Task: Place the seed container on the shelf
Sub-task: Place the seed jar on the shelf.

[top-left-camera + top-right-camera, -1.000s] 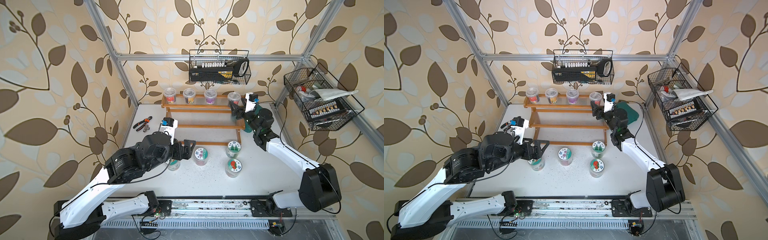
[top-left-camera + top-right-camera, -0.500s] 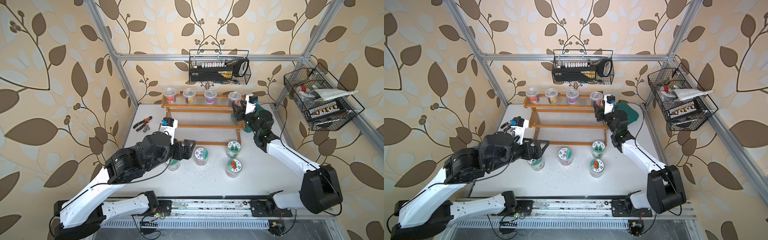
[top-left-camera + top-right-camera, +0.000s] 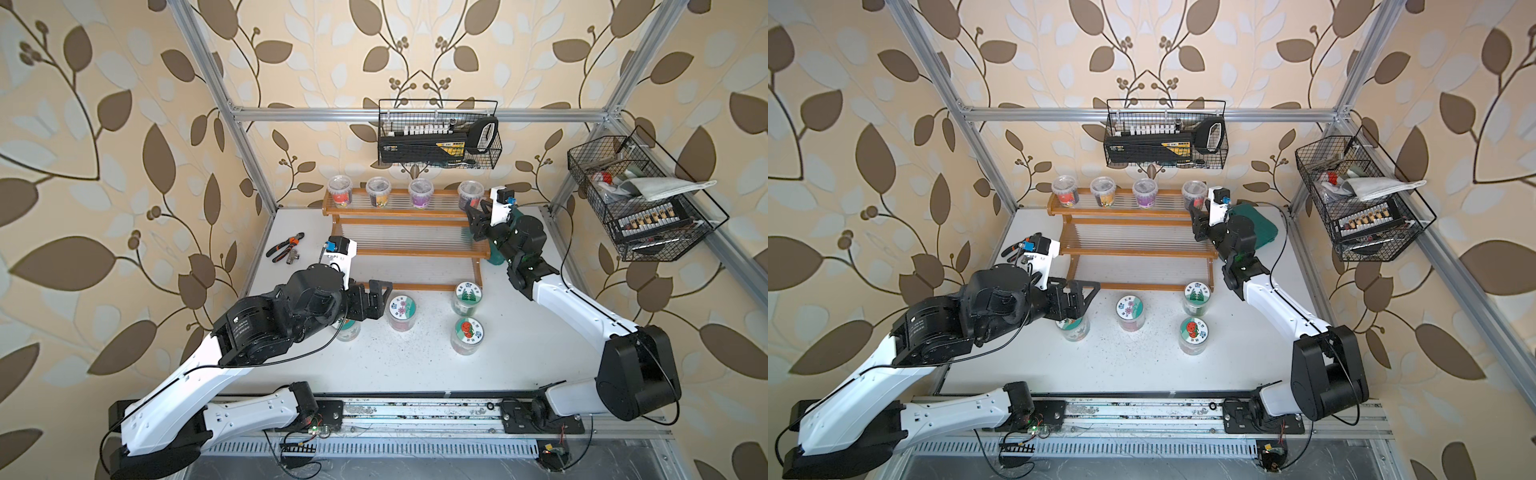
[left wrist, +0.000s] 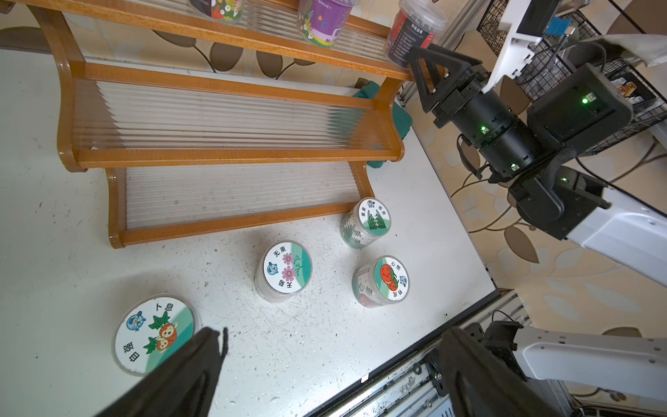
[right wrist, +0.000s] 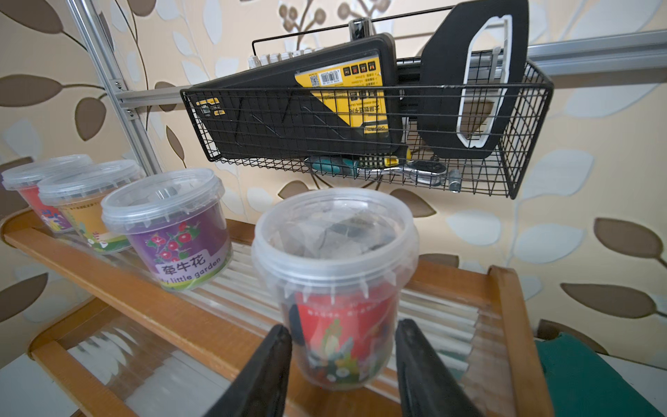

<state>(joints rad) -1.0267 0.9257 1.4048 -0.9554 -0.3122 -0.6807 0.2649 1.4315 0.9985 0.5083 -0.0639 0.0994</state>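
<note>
Right gripper (image 5: pixel 343 326) has its fingers either side of the red-labelled seed container (image 5: pixel 335 252), which stands upright at the right end of the shelf's (image 5: pixel 514 325) top tier. Whether they press it, I cannot tell. This looks like the release step. Next, spread wide and back straight out without tipping it.

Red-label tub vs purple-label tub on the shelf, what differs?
The red-label tub sits gripped between the right gripper's jaws; the purple-label tub stands free. The red-label tub is at the shelf's right end, the purple-label tub one place inward. Both have clear lids and tapered clear walls.
</note>
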